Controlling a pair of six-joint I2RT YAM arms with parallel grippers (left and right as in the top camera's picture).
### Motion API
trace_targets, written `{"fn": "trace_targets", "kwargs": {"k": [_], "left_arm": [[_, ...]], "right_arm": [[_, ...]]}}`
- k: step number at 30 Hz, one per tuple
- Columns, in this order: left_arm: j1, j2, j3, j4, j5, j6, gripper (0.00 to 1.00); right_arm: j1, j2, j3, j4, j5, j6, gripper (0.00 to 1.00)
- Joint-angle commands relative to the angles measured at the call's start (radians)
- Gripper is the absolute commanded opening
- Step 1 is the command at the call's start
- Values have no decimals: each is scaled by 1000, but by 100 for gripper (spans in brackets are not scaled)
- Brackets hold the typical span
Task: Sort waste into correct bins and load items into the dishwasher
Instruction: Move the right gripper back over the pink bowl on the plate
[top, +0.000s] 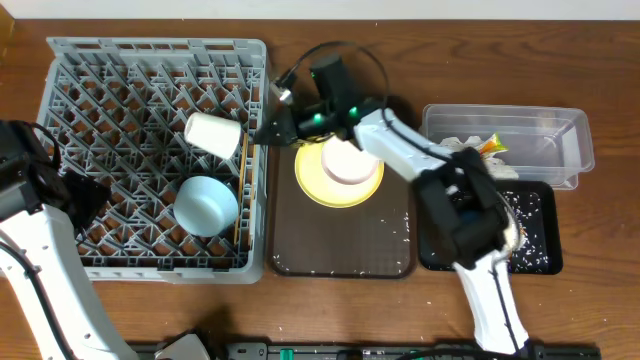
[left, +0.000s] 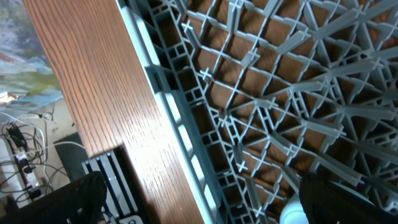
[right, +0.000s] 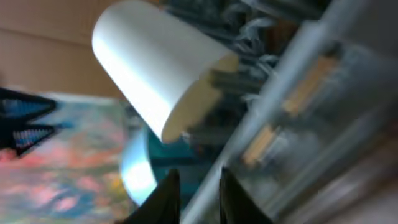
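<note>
Right gripper (right: 198, 186) is up at the rack (top: 150, 45), top centre of the overhead view, fingers only a slit apart and nothing seen between them. Just above it in the wrist view lies a white cup (right: 155, 68), tipped on its side over the pegs. Blue bowl (top: 205, 205) sits lower in the rack, centre left of frame, and chopsticks (top: 241, 200) lie along the rack's right wall. Left gripper (left: 205, 199) hovers over the rack's left rim, spread wide, holding nothing. In mid-frame the yellow plate (top: 310, 185) is on the brown tray (top: 340, 240), a second cup (top: 345, 160) on top of it. Far right, the clear tub (top: 570, 135) holds napkin (top: 460, 143) and wrapper (top: 493, 148); below it, rice scraps (top: 530, 258) speckle the black tray (top: 535, 205)
</note>
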Motion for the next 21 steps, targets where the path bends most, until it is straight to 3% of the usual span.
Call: {"fn": "trace_targets", "kwargs": {"k": [1, 5, 14, 17, 21], "left_arm": [[4, -3, 5, -4, -12, -1, 100], [4, -3, 5, -4, -12, -1, 100], [4, -3, 5, -4, -12, -1, 100], [4, -3, 5, -4, -12, -1, 100], [4, -3, 5, -4, -12, -1, 100]], "right_arm": [[-6, -148, 5, -164, 352, -298, 20], [-1, -268, 5, -338, 642, -373, 21], [31, -426, 5, -511, 991, -442, 28], [28, -430, 5, -561, 1035, -442, 39], [28, -412, 5, -660, 1035, -442, 43]]}}
